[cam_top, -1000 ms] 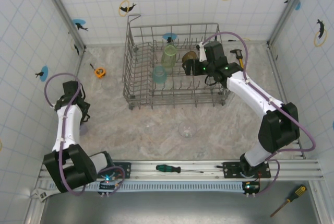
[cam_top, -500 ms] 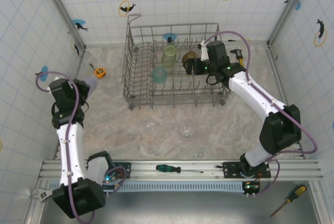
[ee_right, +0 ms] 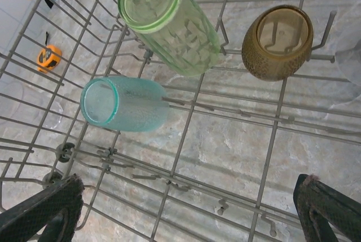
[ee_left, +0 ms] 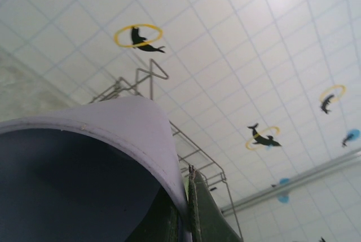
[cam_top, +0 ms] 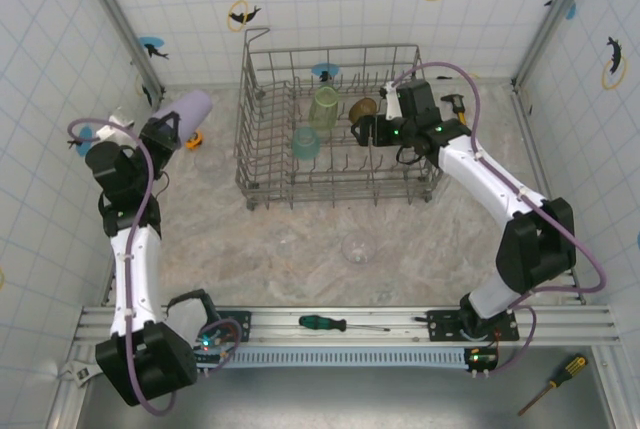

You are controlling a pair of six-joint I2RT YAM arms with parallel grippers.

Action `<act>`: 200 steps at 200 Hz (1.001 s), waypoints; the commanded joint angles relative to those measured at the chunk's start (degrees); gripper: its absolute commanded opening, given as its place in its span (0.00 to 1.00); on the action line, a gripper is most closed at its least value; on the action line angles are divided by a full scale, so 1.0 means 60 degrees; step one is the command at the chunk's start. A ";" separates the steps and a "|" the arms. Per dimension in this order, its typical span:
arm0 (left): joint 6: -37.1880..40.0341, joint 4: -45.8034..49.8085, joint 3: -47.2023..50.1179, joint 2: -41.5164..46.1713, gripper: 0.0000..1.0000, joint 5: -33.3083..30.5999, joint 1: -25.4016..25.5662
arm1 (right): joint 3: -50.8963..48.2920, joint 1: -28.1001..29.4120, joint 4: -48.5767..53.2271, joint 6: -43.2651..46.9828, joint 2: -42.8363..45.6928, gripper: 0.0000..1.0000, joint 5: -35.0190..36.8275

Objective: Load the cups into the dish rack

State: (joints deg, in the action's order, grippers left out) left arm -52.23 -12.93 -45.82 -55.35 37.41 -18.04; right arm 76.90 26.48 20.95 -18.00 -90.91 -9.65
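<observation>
Top external view gives me the lilac cup [cam_top: 190, 107] held up near the left wall, well apart from the dish rack [cam_top: 243, 119]. It is tipped over and pinched at its rim by my left gripper [cam_top: 165, 130], jaws closed narrow on the cup wall. On the left wrist camera that rim curves across the lens, with one finger [ee_left: 206, 219] pressed against its outside.

Inside the rack I count four cups tilted among the tines: a tall pale green cup [ee_right: 166, 22], a teal cup [ee_right: 124, 104] just nearer, an amber-brown cup [ee_right: 277, 42] to their right, and a clear cup beside that. My right gripper [cam_top: 362, 130] hangs over the rack just beside the amber one, fingers [ee_right: 330, 208] spread wide with nothing between them.

A clear cup [cam_top: 357, 248] sits on the table [cam_top: 450, 249] in front of the rack. An orange tape measure [cam_top: 191, 137] lies left of the rack, and a green-handled screwdriver [cam_top: 325, 323] rests on the base rail.
</observation>
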 commanded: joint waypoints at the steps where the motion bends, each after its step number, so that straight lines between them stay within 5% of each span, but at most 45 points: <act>1: -0.0348 -0.1905 -0.0084 -0.0325 0.00 0.1550 0.0082 | 0.0102 -0.0084 0.0074 -0.0255 -0.0068 0.99 -0.0214; 122: -0.0057 -0.4231 -0.1465 -0.2806 0.00 0.1945 0.3113 | -0.0389 -0.0538 -0.0564 -0.0812 -0.0390 0.99 -0.1233; 200: -0.1104 -0.5897 -0.2039 -0.4368 0.00 0.2395 0.4517 | -0.1753 -0.1160 -0.3938 -0.2571 0.0299 0.99 -0.2604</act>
State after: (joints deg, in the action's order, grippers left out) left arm -56.71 -40.77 -54.50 -79.57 49.12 6.26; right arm 68.14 19.84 7.64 -28.75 -91.96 -20.67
